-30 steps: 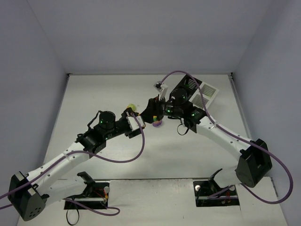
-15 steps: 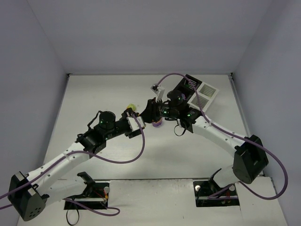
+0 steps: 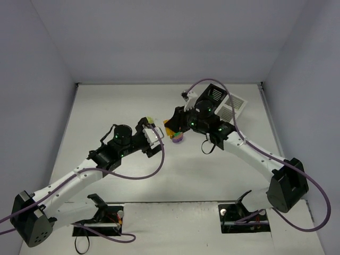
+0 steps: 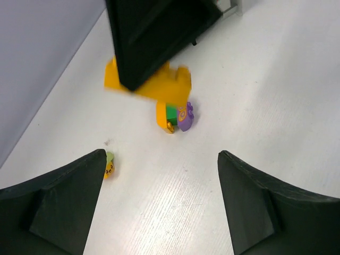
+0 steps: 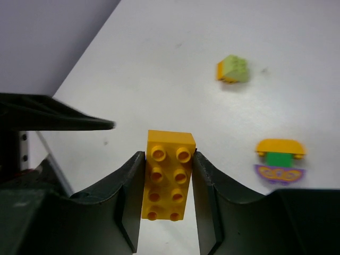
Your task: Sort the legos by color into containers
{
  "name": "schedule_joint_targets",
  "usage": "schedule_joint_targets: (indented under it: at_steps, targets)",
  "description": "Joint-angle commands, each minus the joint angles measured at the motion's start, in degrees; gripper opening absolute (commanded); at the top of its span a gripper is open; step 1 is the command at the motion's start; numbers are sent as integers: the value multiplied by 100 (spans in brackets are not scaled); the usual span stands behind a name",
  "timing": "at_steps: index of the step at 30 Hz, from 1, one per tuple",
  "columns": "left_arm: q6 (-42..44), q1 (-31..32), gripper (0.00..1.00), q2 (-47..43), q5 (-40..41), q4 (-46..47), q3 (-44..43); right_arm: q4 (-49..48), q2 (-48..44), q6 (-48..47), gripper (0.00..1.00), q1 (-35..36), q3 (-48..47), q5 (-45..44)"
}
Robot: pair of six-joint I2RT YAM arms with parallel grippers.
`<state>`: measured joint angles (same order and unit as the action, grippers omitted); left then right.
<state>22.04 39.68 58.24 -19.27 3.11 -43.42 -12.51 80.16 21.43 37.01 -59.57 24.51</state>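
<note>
Now our right hand [image 5: 168, 159] is closed on a long orange-yellow plastic brick with eight studs [image 5: 166, 183]. One finger presses on each long side, and the studs face the wrist camera. From above we see this hand [image 3: 172, 119] over the middle of the white table [image 3: 106, 106], well apart from the joined black and white slatted containers [image 3: 234, 106] at the far right. Just beside it lies a small stack of an orange rounded piece, a green piece and a purple piece [image 5: 280, 159]. Farther away rests a lime green brick on an orange base [image 5: 234, 69]. Our left hand [image 4: 159, 202] is wide open and holds nothing; it is well above the table, facing the stack, with the lime brick near its left finger [image 4: 58, 196].
</note>
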Motion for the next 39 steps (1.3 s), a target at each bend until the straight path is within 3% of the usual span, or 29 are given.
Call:
schedule_joint_targets:
  at_steps: [1,5,6,9,13,23,28,30,32,39]
  targets:
    - [-655,-22,79,12,439,488,-404,-181,-501,-551,0,-387,51,-1104]
    - [-1446,-31,85,170,1342,550,-553,-243,-782,-1043,0,-827,270,-2299]
    - [-1649,-48,87,231,1582,498,-702,-286,-844,-1166,0,-949,314,-2937]
    - [-2631,-153,87,574,2312,-151,-1123,-611,-941,-1545,0,-1196,525,-3915]
    - [-3039,-355,87,1092,2472,-1153,-1879,-1435,-1020,-1809,0,-1547,937,-4672]
    - [-3276,-593,87,1322,2683,-1348,-2004,-2062,-353,-1677,0,-2444,1220,-4728]
    - [-3303,-646,87,1383,2639,-1366,-2030,-2194,-19,-1563,2,-2532,1194,-4491]
    - [-3294,-655,88,1409,2621,-1366,-2030,-2194,61,-1554,9,-2541,1141,-4446]
    - [-3285,-663,87,1418,2595,-1366,-2039,-2133,149,-1563,22,-2550,1080,-4359]
    - [-3259,-672,87,1489,2551,-1366,-2030,-1922,114,-1484,38,-2559,939,-4007]
